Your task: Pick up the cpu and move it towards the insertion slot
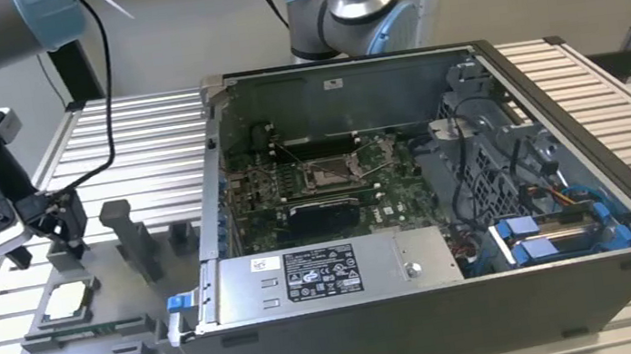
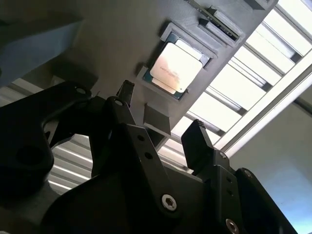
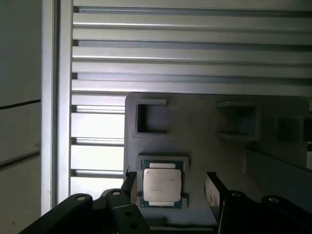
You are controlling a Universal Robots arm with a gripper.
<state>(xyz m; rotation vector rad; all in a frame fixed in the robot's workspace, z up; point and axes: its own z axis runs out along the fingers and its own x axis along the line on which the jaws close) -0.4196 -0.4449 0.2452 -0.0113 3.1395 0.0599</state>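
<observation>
Cpu (image 3: 162, 187) just below hand (image 1: 47, 252), untouched

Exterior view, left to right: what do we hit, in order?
cpu → upright grey fixture post → insertion slot → blue drive caddies

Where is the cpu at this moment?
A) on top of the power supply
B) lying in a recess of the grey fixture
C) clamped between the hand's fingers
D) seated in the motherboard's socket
B: the cpu lies flat in a recess of the grey fixture, and the open hand near it is not gripping it.
</observation>
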